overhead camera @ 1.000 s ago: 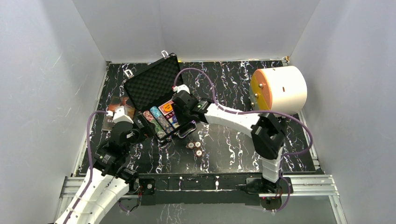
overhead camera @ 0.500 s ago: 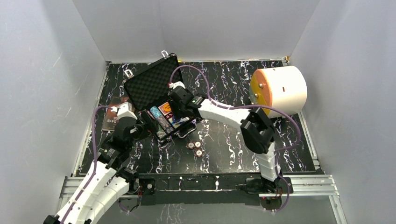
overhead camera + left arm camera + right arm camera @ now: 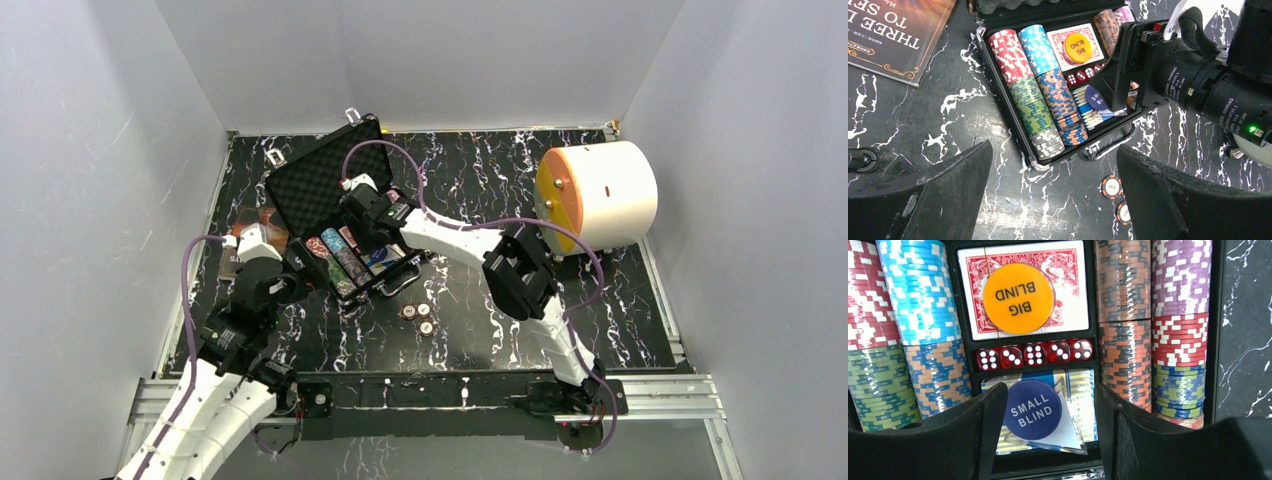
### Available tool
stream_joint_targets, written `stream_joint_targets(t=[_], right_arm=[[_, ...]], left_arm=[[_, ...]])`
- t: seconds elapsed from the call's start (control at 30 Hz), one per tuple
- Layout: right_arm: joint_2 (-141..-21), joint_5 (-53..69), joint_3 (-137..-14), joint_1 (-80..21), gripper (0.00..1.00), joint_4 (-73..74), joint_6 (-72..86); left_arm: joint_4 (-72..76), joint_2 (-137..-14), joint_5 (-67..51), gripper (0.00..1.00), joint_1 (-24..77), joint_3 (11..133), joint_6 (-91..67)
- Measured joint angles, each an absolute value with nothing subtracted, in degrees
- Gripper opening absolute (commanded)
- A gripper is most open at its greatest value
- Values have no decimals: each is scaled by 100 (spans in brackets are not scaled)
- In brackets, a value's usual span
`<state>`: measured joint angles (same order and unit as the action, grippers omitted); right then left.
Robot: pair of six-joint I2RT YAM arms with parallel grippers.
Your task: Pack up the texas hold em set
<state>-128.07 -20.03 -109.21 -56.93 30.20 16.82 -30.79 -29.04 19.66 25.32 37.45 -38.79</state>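
The black case (image 3: 378,283) lies open, its foam lid (image 3: 318,178) propped up behind. Rows of poker chips (image 3: 923,295) fill both sides of it. On the red deck (image 3: 1068,270) rests an orange "BIG BLIND" button (image 3: 1018,297), with red dice (image 3: 1034,354) in a row below. A blue "SMALL BLIND" button (image 3: 1032,410) lies on the blue deck (image 3: 1083,395). My right gripper (image 3: 1050,390) hangs open over that button, fingers either side of it. My left gripper (image 3: 1053,150) stands wide open and empty above the case's near corner. Three loose chips (image 3: 418,318) lie on the table.
A dark booklet (image 3: 895,30) lies left of the case. The big white cylinder with an orange face (image 3: 598,192) stands at the back right. White walls close in the black marble table (image 3: 620,330). My right arm (image 3: 1208,95) crosses over the case's right side.
My right gripper has moved left and back, deeper over the case. My left arm swung toward the case, then drew back a little.
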Motion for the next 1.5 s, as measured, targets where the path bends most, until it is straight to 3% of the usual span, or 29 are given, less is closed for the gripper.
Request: stream_joint_targets(t=[0.47, 0.97, 1.5], right_arm=[[-13273, -2410, -11454, -5863, 71, 3361, 1431], [-13235, -2582, -11336, -5896, 59, 3376, 1507], [-12857, -2510, -10884, -5894, 60, 3323, 1667]], left_arm=[[-3183, -2801, 2058, 94, 2532, 3745, -3881], [-3186, -2829, 2060, 94, 2532, 3745, -3883], [-3179, -2926, 2058, 94, 2532, 3721, -3883]])
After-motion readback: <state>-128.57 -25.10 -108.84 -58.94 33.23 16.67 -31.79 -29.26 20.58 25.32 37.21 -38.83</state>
